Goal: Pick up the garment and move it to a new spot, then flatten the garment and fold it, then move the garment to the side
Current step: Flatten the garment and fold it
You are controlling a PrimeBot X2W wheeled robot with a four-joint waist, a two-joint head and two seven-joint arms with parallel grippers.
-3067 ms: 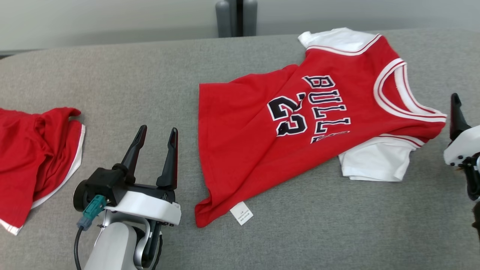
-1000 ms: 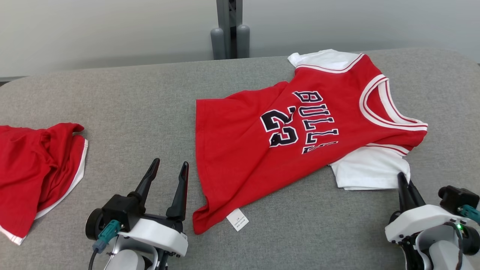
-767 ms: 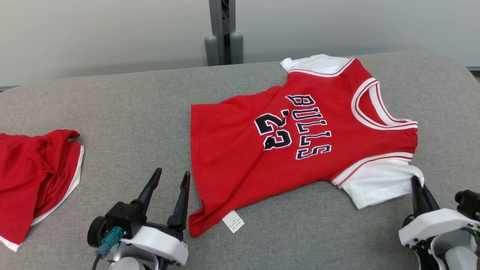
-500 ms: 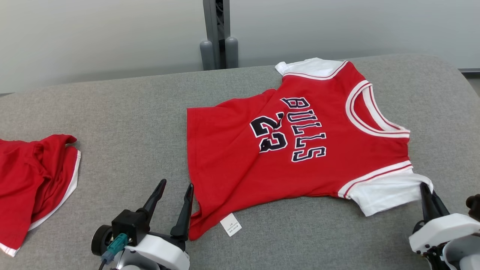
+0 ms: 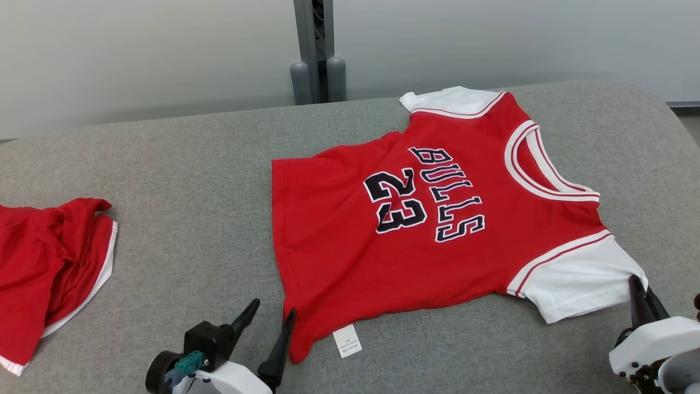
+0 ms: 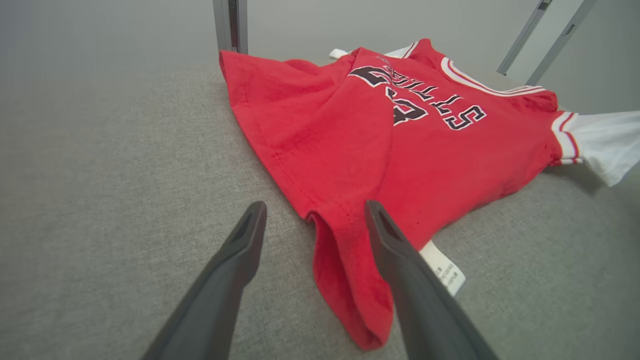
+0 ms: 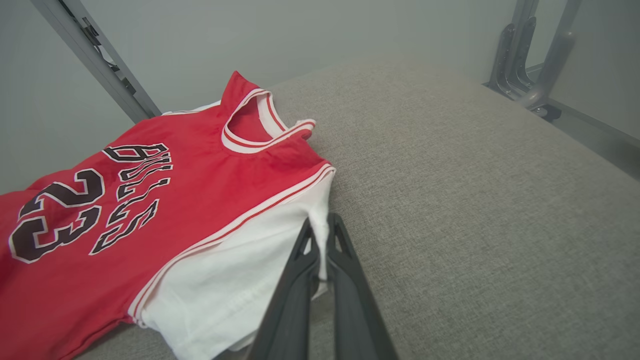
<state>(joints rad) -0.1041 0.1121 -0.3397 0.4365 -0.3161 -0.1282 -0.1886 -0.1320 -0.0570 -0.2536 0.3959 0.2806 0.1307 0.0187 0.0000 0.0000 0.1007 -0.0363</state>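
Observation:
The garment is a red "BULLS 23" jersey with white sleeves, lying face up on the grey padded table, neck toward the right. My right gripper at the lower right is shut on the edge of the near white sleeve. The right wrist view has the sleeve pinched between the closed fingertips of the right gripper. My left gripper stands open at the jersey's near hem corner. In the left wrist view the folded hem corner lies between the left gripper's spread fingers.
A second red garment with white trim lies crumpled at the table's left edge. A white care label sticks out under the jersey's hem. A grey metal post rises behind the table. Bare grey table runs along the front edge.
The right gripper has drawn the near white sleeve out toward the front right, spreading the jersey flatter. The left gripper has come in around the hem corner. The head camera has shifted.

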